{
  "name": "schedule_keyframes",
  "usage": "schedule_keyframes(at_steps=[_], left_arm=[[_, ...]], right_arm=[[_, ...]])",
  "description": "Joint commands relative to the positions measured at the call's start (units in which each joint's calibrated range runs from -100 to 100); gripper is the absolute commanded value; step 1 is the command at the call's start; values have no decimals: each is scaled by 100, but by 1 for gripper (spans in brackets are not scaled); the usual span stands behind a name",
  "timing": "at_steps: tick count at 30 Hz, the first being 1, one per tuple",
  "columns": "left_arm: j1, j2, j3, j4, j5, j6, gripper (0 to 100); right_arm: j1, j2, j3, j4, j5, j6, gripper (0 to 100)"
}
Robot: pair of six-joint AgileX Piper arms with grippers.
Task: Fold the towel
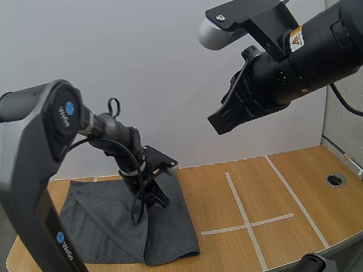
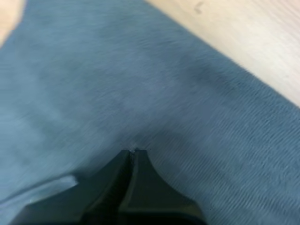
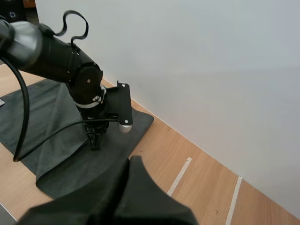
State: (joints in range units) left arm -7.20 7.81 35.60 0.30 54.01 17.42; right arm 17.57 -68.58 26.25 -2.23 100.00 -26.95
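Note:
A dark grey towel (image 1: 103, 224) lies on the left half of the wooden table (image 1: 288, 241), with its right part doubled over into a fold. My left gripper (image 1: 160, 201) points down onto the towel's right part. Over the towel (image 2: 197, 93), its fingers lie together as one dark wedge (image 2: 132, 151), tips touching the cloth. My right gripper (image 1: 222, 122) hangs high above the table's middle, shut with nothing in it. Its own camera shows the joined fingers (image 3: 132, 160) above the towel (image 3: 47, 112), with the left gripper (image 3: 95, 143) standing on the cloth.
White tape lines (image 1: 246, 223) form a cross on the right half of the table. A round cable hole (image 1: 334, 179) sits near the right edge. A white wall stands close behind the table.

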Motion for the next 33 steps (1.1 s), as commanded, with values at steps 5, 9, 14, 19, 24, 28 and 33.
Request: schedule_keyframes(at_steps=[5,9,14,19,24,28,33], left_arm=[[581,-597,71,78,1021,-122,0],[838,-782,398,78,957,42,0],[1141,-1064,851,78,621,265,0],[1394,-1259,1020,93,549,438,0],[1585,-1317,1023,105,625,525,0],[1745,-1317,1023,117,705,641,0],[1989,-1391,1023,128,598,851,0]], right_arm=[[21,-52,20,23,0,29,0],[21,-52,20,23,0,29,0],[21,-52,20,23,0,29,0],[21,-52,20,23,0,29,0],[21,-52,20,23,0,29,0],[21,-52,20,23,0,29,0],[21,-52,20,23,0,29,0]])
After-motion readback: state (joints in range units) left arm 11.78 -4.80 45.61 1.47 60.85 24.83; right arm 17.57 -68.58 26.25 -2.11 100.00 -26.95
